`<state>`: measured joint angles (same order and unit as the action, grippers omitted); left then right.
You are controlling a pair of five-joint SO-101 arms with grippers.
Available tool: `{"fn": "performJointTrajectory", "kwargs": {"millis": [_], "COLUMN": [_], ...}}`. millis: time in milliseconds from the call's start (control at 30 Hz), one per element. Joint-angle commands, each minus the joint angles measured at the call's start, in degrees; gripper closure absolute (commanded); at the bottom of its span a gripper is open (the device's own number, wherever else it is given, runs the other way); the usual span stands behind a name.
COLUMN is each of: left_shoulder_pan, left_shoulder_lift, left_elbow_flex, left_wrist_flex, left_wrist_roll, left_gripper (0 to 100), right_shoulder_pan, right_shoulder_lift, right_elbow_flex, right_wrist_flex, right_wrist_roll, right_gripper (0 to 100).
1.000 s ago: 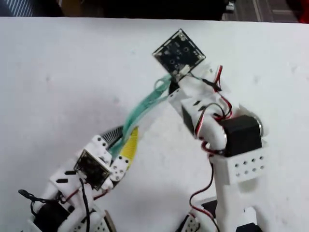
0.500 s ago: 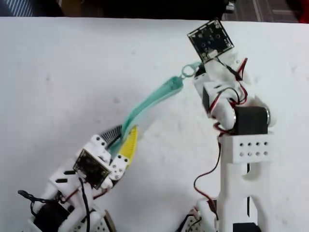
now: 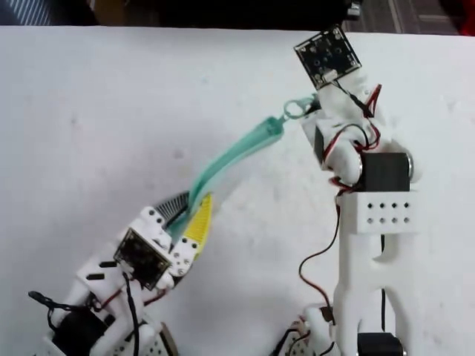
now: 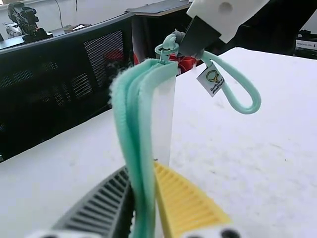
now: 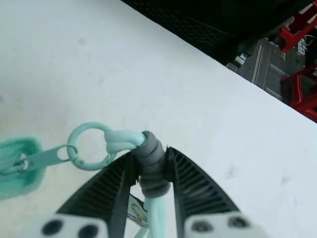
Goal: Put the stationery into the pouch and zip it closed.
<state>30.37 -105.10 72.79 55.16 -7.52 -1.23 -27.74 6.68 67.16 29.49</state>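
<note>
- High view: the pouch [image 3: 230,159] stretches over the counter [image 3: 89,111] between both arms.
- The left gripper [image 3: 189,213] clamps the pouch's near end.
- The right gripper [image 5: 147,167] clamps the zipper cord [image 5: 149,151].

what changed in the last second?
The right gripper, shut on the zipper cord, moved up and right in the high view, away from the left gripper, pulling the pouch out longer and straighter. The left gripper stayed clamped on the pouch's near end.

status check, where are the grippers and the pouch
Left gripper shut on pouch end. Right gripper shut on strap at the zipper pull. Pouch stretched between them, zipper looks closed.
</note>
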Motion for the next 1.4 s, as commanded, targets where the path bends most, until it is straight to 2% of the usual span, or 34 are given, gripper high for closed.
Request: {"fn": "performJointTrajectory", "kwargs": {"millis": [0,167,300,367,500,633,767,833,933,1000,1100,1200,1267,1367], "left_shoulder_pan": [-1.2,-1.2,-1.2,-1.2,-1.9,-5.0,-5.0,-5.2,-5.5,-5.5,-5.5,-5.1,-5.1,-5.1], "left_shoulder_lift": [0.0,0.0,0.0,0.0,0.0,0.0,0.0,0.1,0.2,1.5,9.5,21.9,31.8,47.2], "left_elbow_flex": [0.3,0.4,5.3,8.3,9.7,10.1,10.2,10.2,10.2,10.2,9.8,7.6,3.4,-5.4], "left_wrist_flex": [0.8,0.3,-6.0,-10.4,-14.5,-20.0,-22.9,-26.2,-30.9,-32.9,-38.8,-48.7,-53.7,-56.9], "left_wrist_roll": [0.0,0.0,-0.1,-0.4,-0.4,-0.5,-5.7,-8.0,-14.3,-19.7,-24.4,-26.2,-26.2,-26.2], "left_gripper": [98,98,98,98,98,98,98,98,98,98,98,98,98,98], "right_shoulder_pan": [4.7,3.9,2.2,2.4,5.8,10.4,11.8,10.8,8.5,7.3,7.5,8.3,9.6,13.0], "right_shoulder_lift": [0.0,-0.6,-3.9,-6.7,-11.2,-12.2,-11.0,-10.7,-10.6,-10.7,-10.6,-10.6,-10.6,-10.6], "right_elbow_flex": [-0.9,-1.0,-0.7,-0.7,1.1,11.3,27.2,35.3,45.5,50.2,54.6,57.9,59.3,60.2], "right_wrist_flex": [-3.4,0.0,5.9,7.7,10.1,5.8,-5.1,-11.8,-21.6,-26.7,-33.1,-37.9,-40.2,-42.9], "right_wrist_roll": [0.1,-1.1,-9.4,-10.1,-10.5,-10.6,-10.7,-14.2,-21.0,-22.0,-21.7,-21.7,-21.8,-21.9], "right_gripper": [98.1,96.1,72.4,67.0,72.9,80.5,99.8,94.7,98.1,97.8,98.2,98.2,98.2,98.2]}}
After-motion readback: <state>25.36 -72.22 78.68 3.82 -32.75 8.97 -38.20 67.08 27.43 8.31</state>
